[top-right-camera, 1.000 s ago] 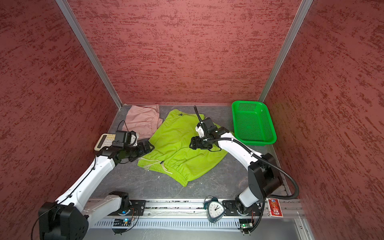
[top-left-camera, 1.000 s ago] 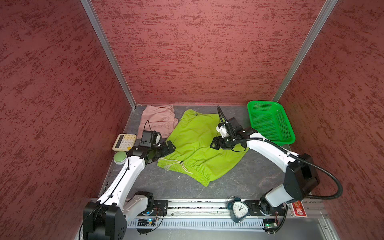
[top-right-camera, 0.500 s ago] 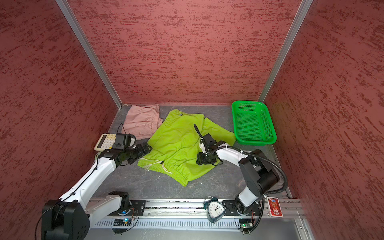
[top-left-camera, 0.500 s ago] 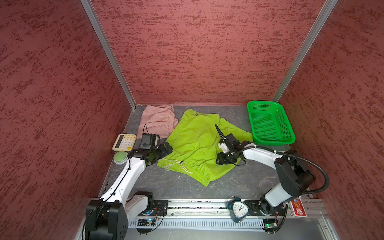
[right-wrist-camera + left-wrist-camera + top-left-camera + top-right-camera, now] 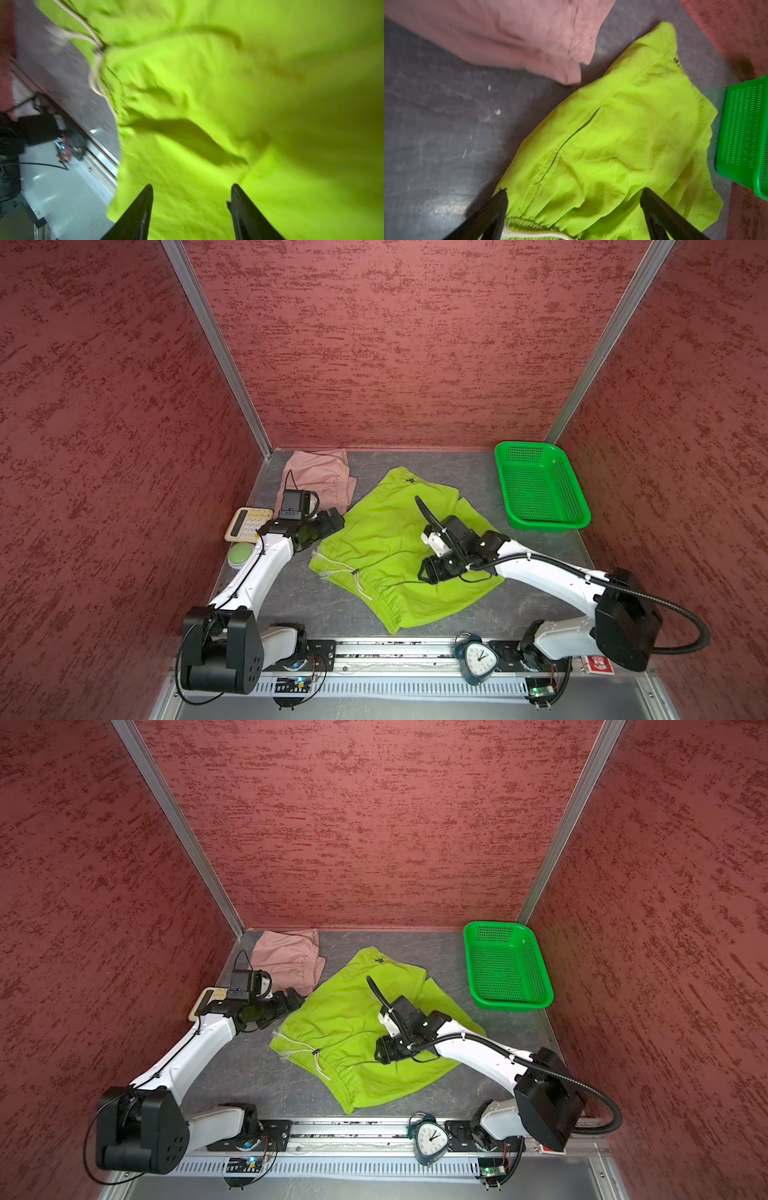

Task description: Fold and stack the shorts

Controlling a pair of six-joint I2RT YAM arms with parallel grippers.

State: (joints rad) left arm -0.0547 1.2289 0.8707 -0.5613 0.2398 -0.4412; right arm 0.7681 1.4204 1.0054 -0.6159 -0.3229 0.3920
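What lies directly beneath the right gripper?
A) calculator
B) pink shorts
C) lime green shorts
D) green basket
C: in both top views the right gripper is over the lime green shorts, and its wrist view shows that fabric between the open fingers.

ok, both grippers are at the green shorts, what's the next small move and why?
Probably move the left gripper away, back over the pink shorts: its open jaws only hover above the green shorts' left edge, while the right gripper, also open, hangs over the green shorts gripping nothing.

Green perforated basket [image 5: 544, 523] far right — cream calculator [image 5: 248, 524] and green dome [image 5: 240, 554] at left, teal alarm clock [image 5: 478, 657] in front.
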